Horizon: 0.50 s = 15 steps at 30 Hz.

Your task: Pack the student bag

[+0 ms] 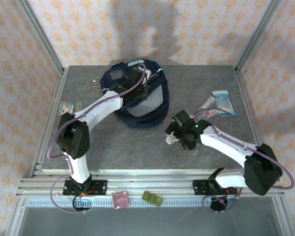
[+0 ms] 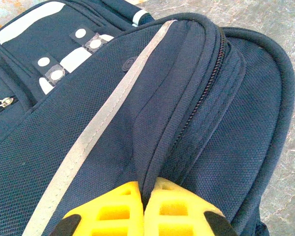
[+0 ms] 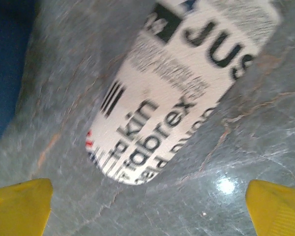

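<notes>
Left gripper (image 2: 143, 191) clamps student bag (image 2: 196, 98) fabric; right gripper (image 3: 147, 204) gapes above white tube (image 3: 177, 93). Pinched fold may slip.

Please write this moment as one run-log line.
left gripper: shut on student bag fabric | right gripper: open above white printed tube | tube: on table, outside bag

The left arm (image 1: 96, 110) and right arm (image 1: 226, 146) wear white shells with black joints, each trailing a purple cable (image 1: 50, 149). Their fingers (image 2: 113, 211) are yellow plastic with square recesses.
</notes>
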Each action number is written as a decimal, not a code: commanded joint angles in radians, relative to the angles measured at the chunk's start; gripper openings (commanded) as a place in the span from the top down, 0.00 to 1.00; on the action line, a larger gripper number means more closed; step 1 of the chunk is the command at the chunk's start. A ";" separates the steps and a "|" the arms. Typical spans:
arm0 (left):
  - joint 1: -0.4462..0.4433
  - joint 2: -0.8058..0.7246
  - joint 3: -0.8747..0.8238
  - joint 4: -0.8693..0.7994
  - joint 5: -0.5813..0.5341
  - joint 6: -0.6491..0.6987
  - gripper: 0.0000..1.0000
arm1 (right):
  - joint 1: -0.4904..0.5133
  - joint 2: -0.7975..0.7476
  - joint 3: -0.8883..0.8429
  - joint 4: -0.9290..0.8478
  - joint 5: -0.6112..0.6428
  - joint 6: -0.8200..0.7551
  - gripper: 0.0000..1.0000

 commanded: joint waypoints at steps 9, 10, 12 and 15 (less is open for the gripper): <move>0.010 -0.032 -0.001 0.081 0.007 -0.026 1.00 | -0.039 0.216 0.100 0.051 -0.129 0.177 0.00; 0.011 -0.034 -0.004 0.084 0.005 -0.024 1.00 | -0.038 0.250 0.111 0.036 -0.123 0.188 0.00; 0.012 -0.035 -0.011 0.091 0.003 -0.026 1.00 | -0.040 0.313 0.128 0.015 -0.135 0.200 0.00; 0.011 -0.032 -0.008 0.091 0.012 -0.029 1.00 | -0.041 0.390 0.144 0.003 -0.142 0.195 0.03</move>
